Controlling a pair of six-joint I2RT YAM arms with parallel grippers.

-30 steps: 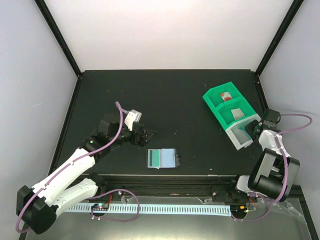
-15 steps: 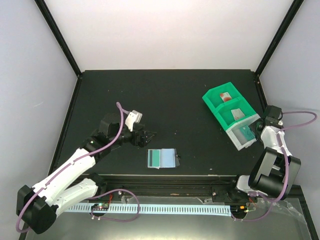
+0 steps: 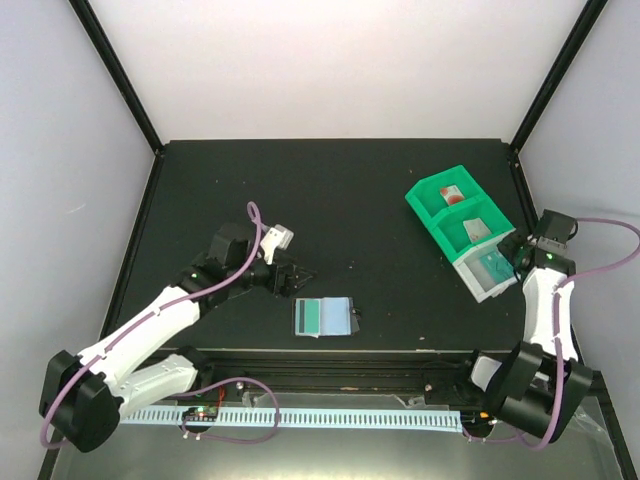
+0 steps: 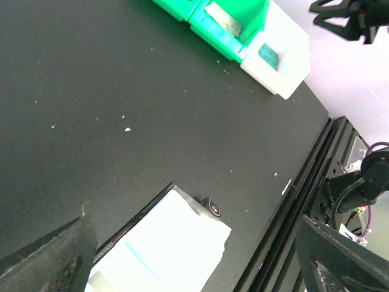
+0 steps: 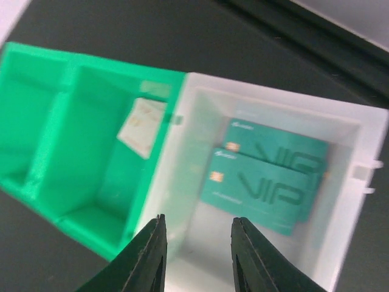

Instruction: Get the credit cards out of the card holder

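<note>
Our right hand (image 5: 197,220), fingers apart, has pulled back from the clear bin (image 5: 358,131): two teal cards (image 5: 267,176) delivered, card holder (image 3: 325,317) next.

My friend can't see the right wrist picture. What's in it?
Two teal cards marked VIP lie overlapping in a clear bin, beside a green bin holding a pale card. The right pincer hangs open above, holding nothing.
</note>
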